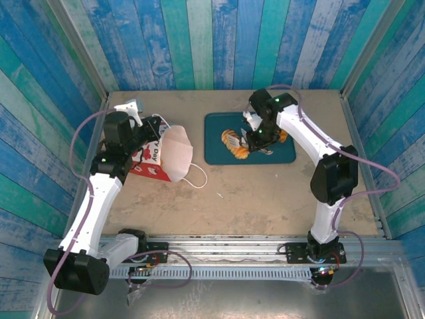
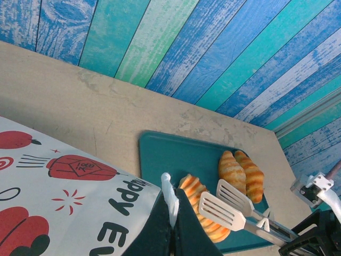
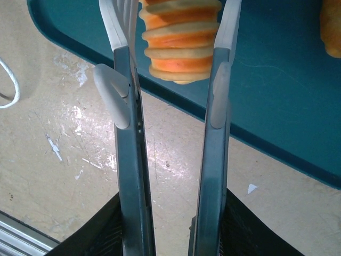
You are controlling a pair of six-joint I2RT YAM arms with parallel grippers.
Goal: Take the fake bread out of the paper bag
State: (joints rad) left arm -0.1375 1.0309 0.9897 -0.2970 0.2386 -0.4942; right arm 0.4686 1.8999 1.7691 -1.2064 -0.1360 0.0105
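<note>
While the left arm grips the bag, bench: sandy, scuffed surface carrying every object, walled by blue-green planks.
Tray: teal, to the right of the bag and apart from it; the receiving place for the bread.
Paper bag: white with red prints, lying on its side at the left, white mouth turned toward the tray; its contents cannot be seen.
Left jaws: clenched on one cord handle of the bag, the white cord pinched between the dark fingers.
Right jaws: slotted, spatula-like fingers standing either side of one croissant; whether they press it or stand free of it cannot be told.
Fake bread: three pieces seen, all at the tray. The croissant sits between the right fingers, close to the tray's edge. Two more croissants lie side by side just beyond it.
Other cord handle: white loop trailing on the bench beside the bag's mouth.
Step in hand (judged): setting a piece down on the tray.
Doing it well: spread the fingers clear of both flanks before rising. Lift straight up so the ridges do not catch in the slots, since any drag could roll the piece off the tray. Avoid nudging the neighbours. For the next reach, enter the mouth clear of the cord loop.
</note>
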